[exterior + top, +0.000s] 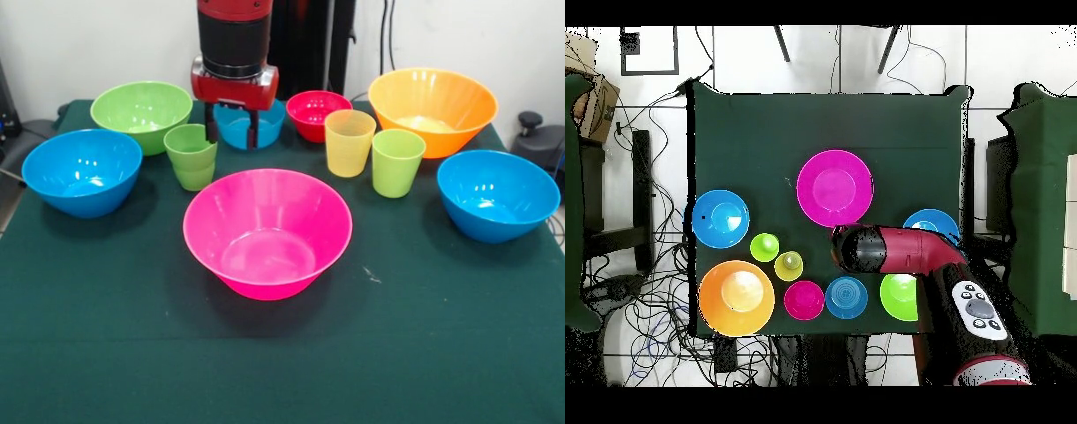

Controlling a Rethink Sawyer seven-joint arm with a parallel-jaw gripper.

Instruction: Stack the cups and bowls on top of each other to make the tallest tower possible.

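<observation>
The large pink bowl (265, 231) (835, 187) sits mid-table. My gripper (232, 132) hangs open just behind it, in front of the small blue bowl (265, 126) (846, 297), with nothing between its fingers. One finger (211, 124) is close to two nested green cups (190, 156). A small red bowl (316, 115) (804, 300), a yellow-orange cup (350, 141) (788, 265) and a single green cup (397, 162) (764, 246) stand to the right in the front view. In the overhead view the wrist (858, 249) hides the gripper and the nested cups.
A medium blue bowl (82, 172) (931, 223) and a green bowl (141, 113) (900, 296) stand at the left of the front view. The large orange bowl (433, 110) (737, 298) and another blue bowl (497, 194) (721, 218) stand at the right.
</observation>
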